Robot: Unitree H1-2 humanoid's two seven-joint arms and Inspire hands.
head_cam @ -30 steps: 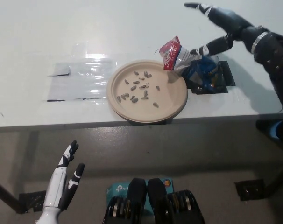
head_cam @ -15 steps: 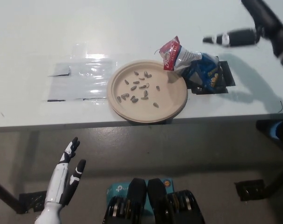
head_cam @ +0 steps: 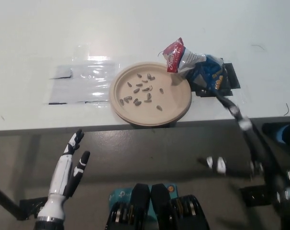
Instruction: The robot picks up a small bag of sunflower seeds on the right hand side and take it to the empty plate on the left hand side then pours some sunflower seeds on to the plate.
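The small red and silver seed bag (head_cam: 182, 59) lies on the white table (head_cam: 30, 38), touching the far right rim of the tan plate (head_cam: 179, 101). Several sunflower seeds (head_cam: 141, 93) are scattered on the plate. My black right hand (head_cam: 238, 139) is blurred by motion at the lower right, below the table's front edge, fingers spread and holding nothing. One fingertip reaches up over the edge near the blue packet. My white left hand (head_cam: 67, 173) hangs open at the lower left, below the table.
A blue snack packet (head_cam: 211, 73) on a black mat (head_cam: 232, 77) lies just right of the bag. A clear plastic sheet (head_cam: 83, 80) is taped down left of the plate. The table's front edge (head_cam: 63, 128) crosses the picture.
My right arm has swung from above the table's far right down past the front edge to the lower right. Bag, plate and seeds have stayed put. The left hand barely shifted.
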